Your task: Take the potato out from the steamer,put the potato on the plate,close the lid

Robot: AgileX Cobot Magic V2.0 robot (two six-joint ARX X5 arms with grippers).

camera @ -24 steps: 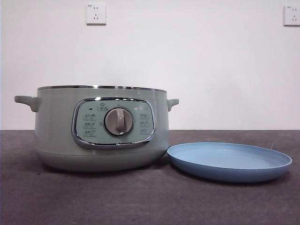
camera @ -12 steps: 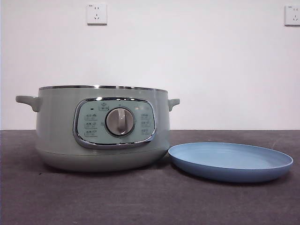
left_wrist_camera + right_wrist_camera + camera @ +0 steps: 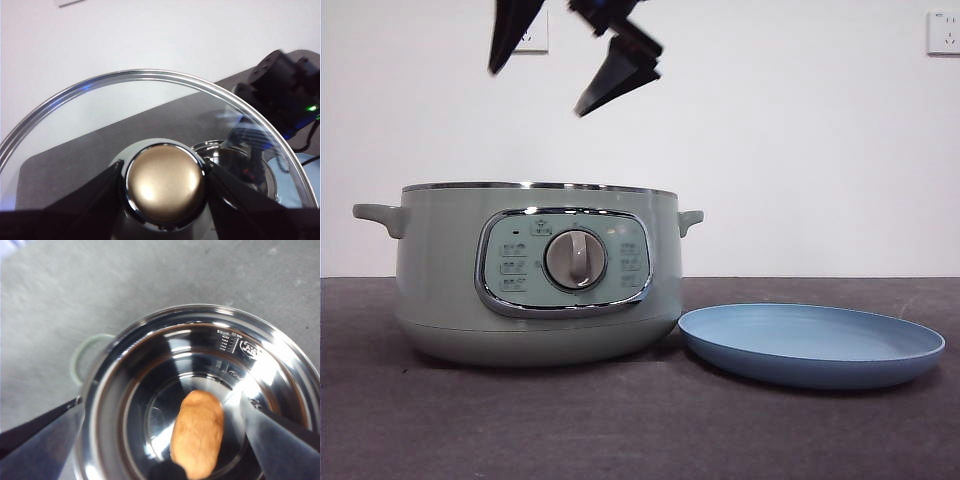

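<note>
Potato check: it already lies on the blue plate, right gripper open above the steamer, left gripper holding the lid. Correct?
Not quite. The right wrist view shows the potato still inside the steamer; the plate is bare in the front view. The rest holds.

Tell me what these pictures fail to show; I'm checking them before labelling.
- The potato: hidden in the front view behind the steamer wall; in the right wrist view its near end is cut off by the edge.
- The lid: out of the front view; the left wrist view cuts off its lower part.
- The panel icons: too small to read in the front view.
- The right gripper: its arm is cut off by the top edge.
</note>
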